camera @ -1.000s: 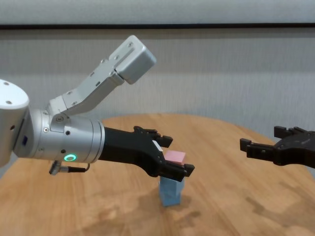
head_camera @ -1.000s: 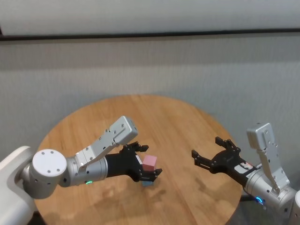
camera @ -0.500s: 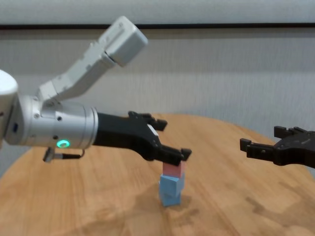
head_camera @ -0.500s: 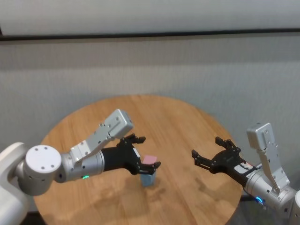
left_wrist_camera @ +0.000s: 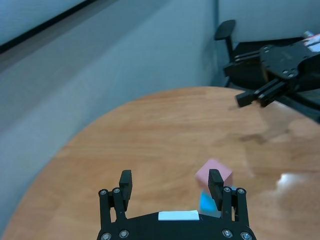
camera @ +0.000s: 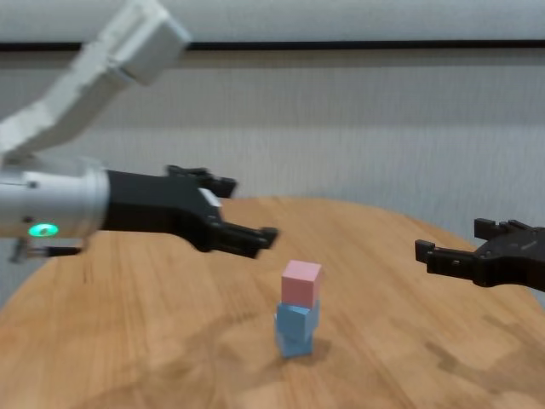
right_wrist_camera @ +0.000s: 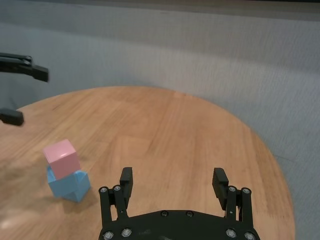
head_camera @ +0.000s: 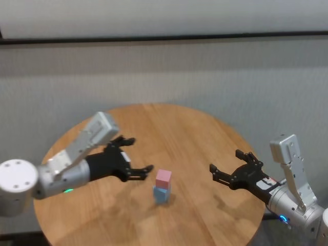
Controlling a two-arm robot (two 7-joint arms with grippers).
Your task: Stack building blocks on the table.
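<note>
Pink block (camera: 301, 282) atop blue blocks (camera: 295, 328), left claw (camera: 230, 211) spread, right claw (camera: 464, 244) spread

— What stands on the large round wood-plank table (head_camera: 179, 128)?

— One stack near its middle: my pale pink cube (head_camera: 163, 177) on top of two stacked light blue cubes (head_camera: 160, 195).

— And your arms?

— My left gripper (head_camera: 134, 156) hangs left of the stack, apart from it. My right gripper (head_camera: 226, 165) hangs well off to its right.

Left gripper (head_camera: 132, 155) spread wide, raised, right gripper (head_camera: 225, 164) likewise
</note>
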